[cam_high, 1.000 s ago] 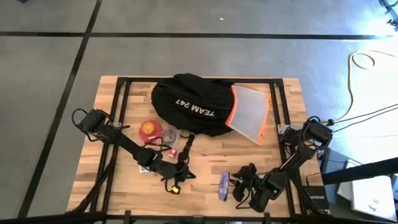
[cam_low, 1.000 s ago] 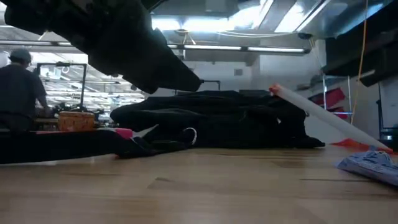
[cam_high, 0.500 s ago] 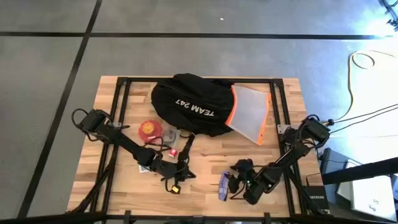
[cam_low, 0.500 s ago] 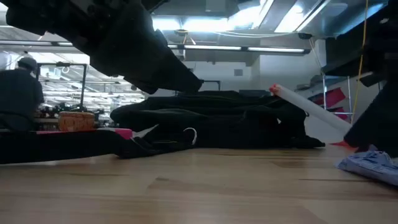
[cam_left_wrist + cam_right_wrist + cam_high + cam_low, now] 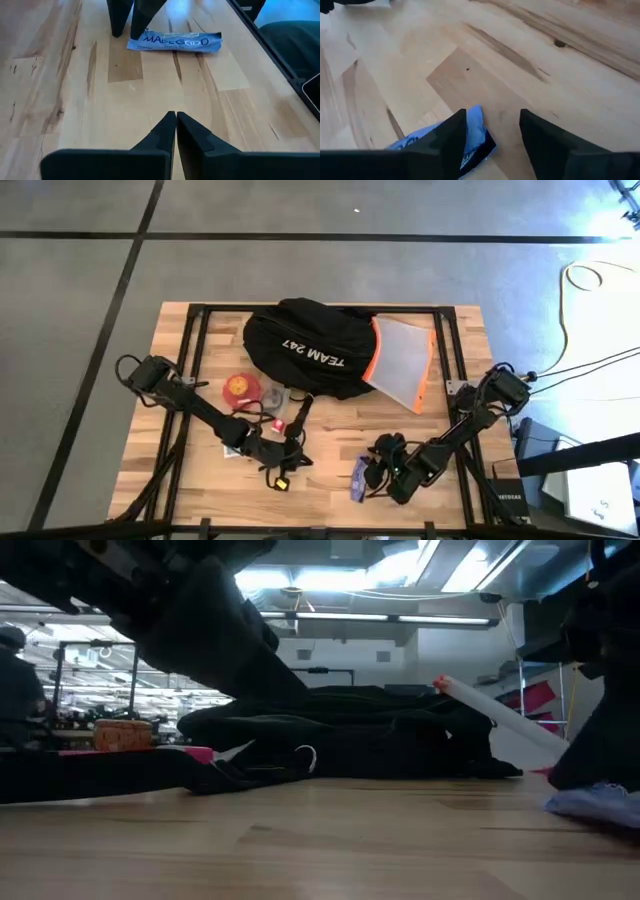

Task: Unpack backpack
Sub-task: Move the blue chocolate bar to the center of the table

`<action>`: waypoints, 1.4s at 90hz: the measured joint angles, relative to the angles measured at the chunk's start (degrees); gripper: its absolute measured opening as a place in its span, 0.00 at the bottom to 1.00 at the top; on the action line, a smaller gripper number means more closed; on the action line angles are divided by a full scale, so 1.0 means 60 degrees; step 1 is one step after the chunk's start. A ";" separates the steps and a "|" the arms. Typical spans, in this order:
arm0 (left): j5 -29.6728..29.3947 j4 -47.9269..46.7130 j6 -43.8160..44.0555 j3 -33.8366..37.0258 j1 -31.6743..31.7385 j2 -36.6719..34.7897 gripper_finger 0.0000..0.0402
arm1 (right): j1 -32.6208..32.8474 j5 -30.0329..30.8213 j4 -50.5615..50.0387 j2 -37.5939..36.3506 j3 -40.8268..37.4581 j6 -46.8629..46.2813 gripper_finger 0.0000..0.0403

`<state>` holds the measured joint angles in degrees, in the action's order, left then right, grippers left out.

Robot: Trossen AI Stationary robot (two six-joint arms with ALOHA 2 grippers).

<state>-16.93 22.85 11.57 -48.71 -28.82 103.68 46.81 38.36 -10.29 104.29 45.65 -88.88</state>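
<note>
Wooden table [image 5: 200, 480]: backpack [image 5: 305, 350] lying at the far middle, white pouch [image 5: 400, 363] sticking out. Right gripper [image 5: 492, 131] hovering spread over blue wrapper [image 5: 470, 137]; left gripper [image 5: 176, 125] sitting closed, empty.

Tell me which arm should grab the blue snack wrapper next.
Right. The right gripper hangs open directly over the blue wrapper. The left gripper is shut, with bare table between it and the wrapper.

My backpack [image 5: 305, 350] lies flat at the far middle of the table, a big rounded black fabric bag, white "TEAM 247" lettering facing up. In the low view it sits as a low dark mound [image 5: 340, 730].
</note>
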 joint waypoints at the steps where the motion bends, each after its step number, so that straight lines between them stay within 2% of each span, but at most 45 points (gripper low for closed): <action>1: 0.0000 0.0000 0.0000 0.0000 0.0000 0.0000 0.00 | 0.0000 -0.0006 0.0004 0.0000 0.0000 0.0034 0.39; 19: 0.0000 0.0004 0.0002 0.0000 0.0000 0.0000 0.00 | 0.0000 -0.0216 0.0175 0.0007 0.0015 0.0208 0.26; 45: 0.0000 0.0004 0.0000 0.0000 0.0000 0.0000 0.00 | 0.0015 -0.0508 0.0764 0.0018 0.0018 0.1397 0.02; 69: 0.0195 0.0008 -0.0032 0.0000 -0.0004 0.0000 0.00 | 0.0005 -0.0304 0.0792 0.0023 0.0107 0.1473 0.00; 103: 0.0497 -0.0007 0.0080 0.0000 -0.0011 -0.0146 0.00 | -0.0524 0.0064 0.0967 0.0025 0.1200 0.3478 0.00; 114: 0.0525 0.0020 0.0051 0.0000 -0.0025 -0.0182 0.00 | -0.0791 -0.0526 0.0700 0.0014 0.1564 0.4407 0.00; 126: 0.0579 -0.0070 0.0040 0.0000 -0.0082 -0.0182 0.00 | -0.0827 -0.1169 -0.0361 -0.0003 0.1862 0.4352 0.01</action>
<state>-13.45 22.43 11.81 -48.71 -29.31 102.59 41.84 31.34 -12.45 104.27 56.82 -62.77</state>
